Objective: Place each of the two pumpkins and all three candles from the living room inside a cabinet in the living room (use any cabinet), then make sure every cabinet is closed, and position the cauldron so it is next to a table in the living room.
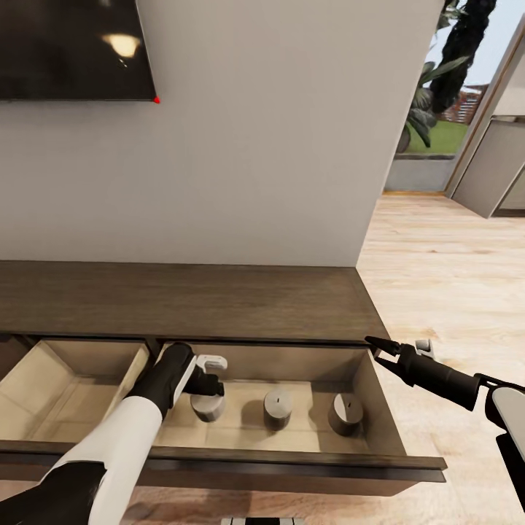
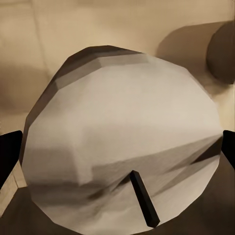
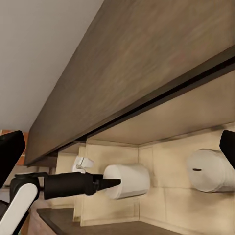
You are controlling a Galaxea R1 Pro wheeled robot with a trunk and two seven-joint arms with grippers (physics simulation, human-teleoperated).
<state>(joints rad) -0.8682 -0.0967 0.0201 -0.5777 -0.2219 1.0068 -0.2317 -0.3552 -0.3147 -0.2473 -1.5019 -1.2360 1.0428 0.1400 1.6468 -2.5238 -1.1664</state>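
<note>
The dark-brown cabinet [image 1: 182, 299] stands against the wall with two drawers pulled out. Three grey candles stand upright in a row on the right drawer's beige floor: left [image 1: 208, 408], middle [image 1: 277, 408], right [image 1: 345, 413]. My left gripper [image 1: 211, 380] reaches down over the left candle [image 2: 122, 137], open, with a black finger [image 2: 7, 154] on each side of it. My right gripper [image 1: 377, 345] hovers open at the drawer's right end, above its rim, holding nothing. The right wrist view looks into the drawer at two candles [image 3: 128, 180] [image 3: 210, 170]. The pumpkins, cauldron and table are out of view.
The left drawer [image 1: 65, 394] is open too, its visible floor bare. The right drawer's dark front [image 1: 292, 463] juts toward me. A black TV [image 1: 73, 47] hangs on the wall above. Light wood floor [image 1: 452, 277] runs to the right toward a glazed opening with plants.
</note>
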